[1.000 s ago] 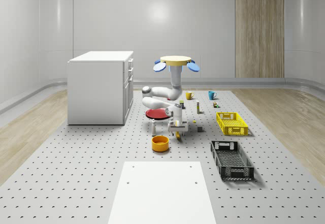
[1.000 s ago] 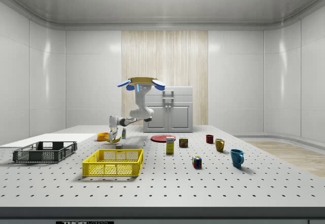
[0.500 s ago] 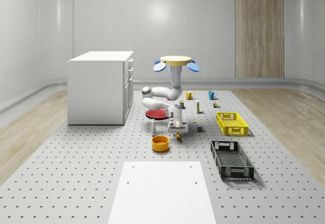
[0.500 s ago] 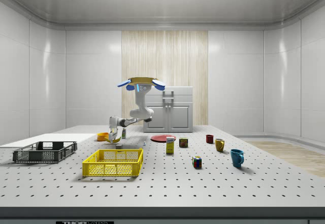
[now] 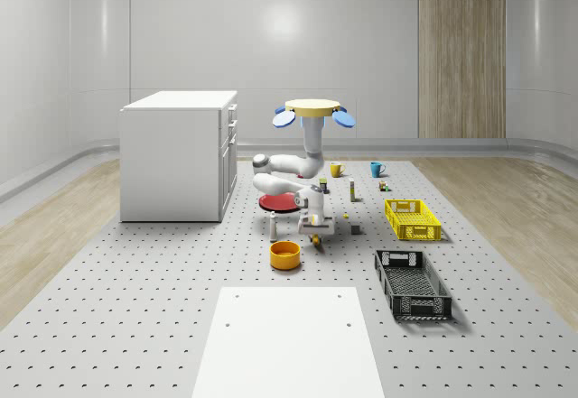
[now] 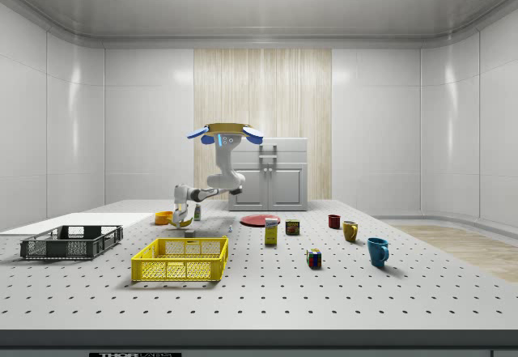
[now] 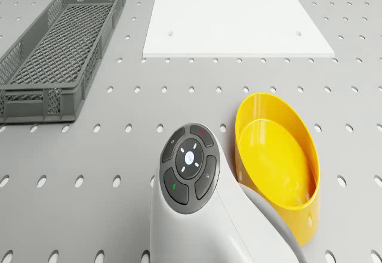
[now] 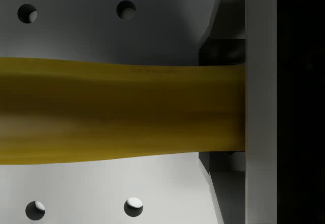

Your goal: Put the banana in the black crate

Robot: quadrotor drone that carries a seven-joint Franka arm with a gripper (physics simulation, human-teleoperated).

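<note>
i see the banana (image 8: 117, 109), plain yellow, pinched in my gripper (image 5: 315, 233) just above the table (image 5: 163, 308) beside the bowl (image 5: 284, 254); arm folded down, drone (image 5: 314, 109) hovering over the table.

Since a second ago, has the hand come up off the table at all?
No. In the side view the hand, shut on the banana, sits at the same height against the orange bowl behind it.
</note>
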